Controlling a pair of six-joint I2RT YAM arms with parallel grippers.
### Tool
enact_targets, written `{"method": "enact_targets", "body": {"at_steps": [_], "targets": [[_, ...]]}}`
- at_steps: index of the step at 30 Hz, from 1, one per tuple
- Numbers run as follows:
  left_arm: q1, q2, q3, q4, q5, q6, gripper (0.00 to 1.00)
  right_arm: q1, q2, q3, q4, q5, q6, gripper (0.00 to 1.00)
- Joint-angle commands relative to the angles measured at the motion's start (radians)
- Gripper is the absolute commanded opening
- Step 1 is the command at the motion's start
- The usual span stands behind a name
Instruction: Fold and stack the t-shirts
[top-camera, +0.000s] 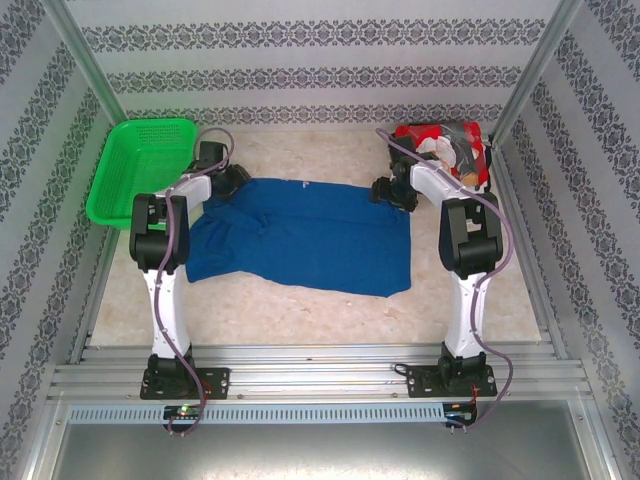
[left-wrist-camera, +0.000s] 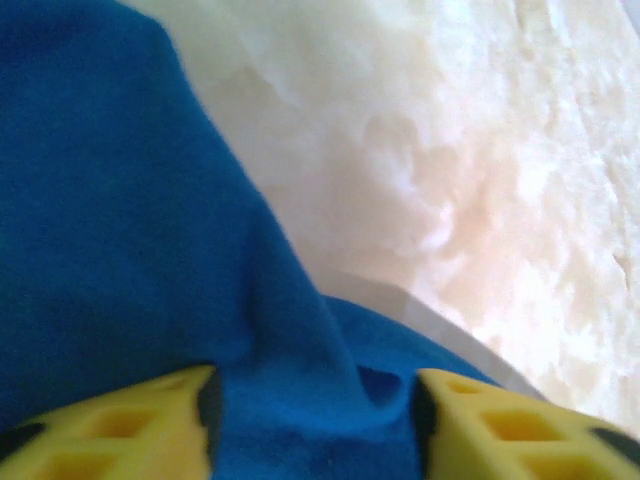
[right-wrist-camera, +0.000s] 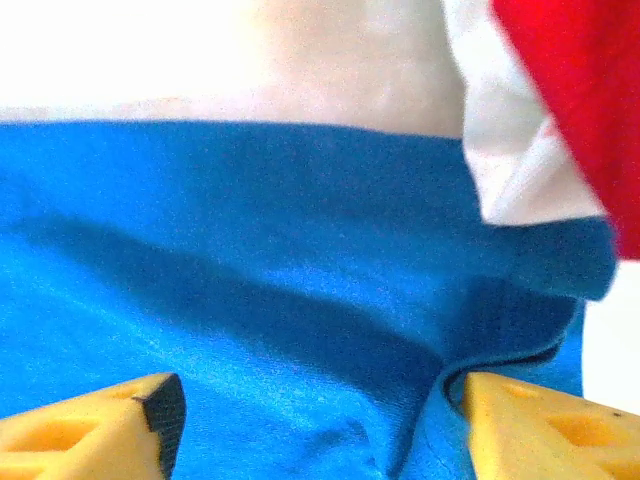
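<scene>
The royal blue t-shirt (top-camera: 300, 235) lies spread across the middle of the table, plain side up, with its near left edge rumpled. My left gripper (top-camera: 228, 180) is at the shirt's far left corner. In the left wrist view its yellow fingers (left-wrist-camera: 120, 430) stand apart, and a raised ridge of blue cloth (left-wrist-camera: 300, 380) sits loosely between them. My right gripper (top-camera: 383, 190) is at the far right corner. Its jaws (right-wrist-camera: 315, 395) are wide open over the blue cloth (right-wrist-camera: 250, 220), with a small fold by the right finger (right-wrist-camera: 540, 425). The red t-shirt (top-camera: 440, 150) lies bunched at the back right, and its edge (right-wrist-camera: 580, 90) overlaps the blue corner.
A green plastic basket (top-camera: 130, 175) sits at the back left, just beyond the left arm. Pale marble tabletop (top-camera: 330, 310) shows in front of the blue shirt and past its far edge (left-wrist-camera: 450, 150). Patterned walls and metal posts close in the sides and back.
</scene>
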Motion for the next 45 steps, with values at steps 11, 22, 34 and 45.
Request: {"method": "enact_targets", "body": {"at_steps": [11, 22, 34, 45], "targets": [[-0.005, -0.581, -0.137, -0.209, 0.123, 0.071, 0.68, -0.023, -0.615, -0.435, -0.056, -0.185, -0.049, 0.85], [0.018, -1.118, -0.609, -0.775, 0.043, 0.113, 0.65, 0.004, -0.953, -0.777, -0.17, -0.336, -0.02, 0.9], [0.159, -1.153, -0.987, -0.483, 0.005, 0.045, 0.58, 0.033, -0.959, -0.896, -0.048, -0.473, -0.012, 0.98], [0.219, -0.954, -1.034, -0.142, -0.079, 0.025, 0.56, 0.043, -0.968, -0.917, -0.022, -0.476, 0.001, 0.98]]}}
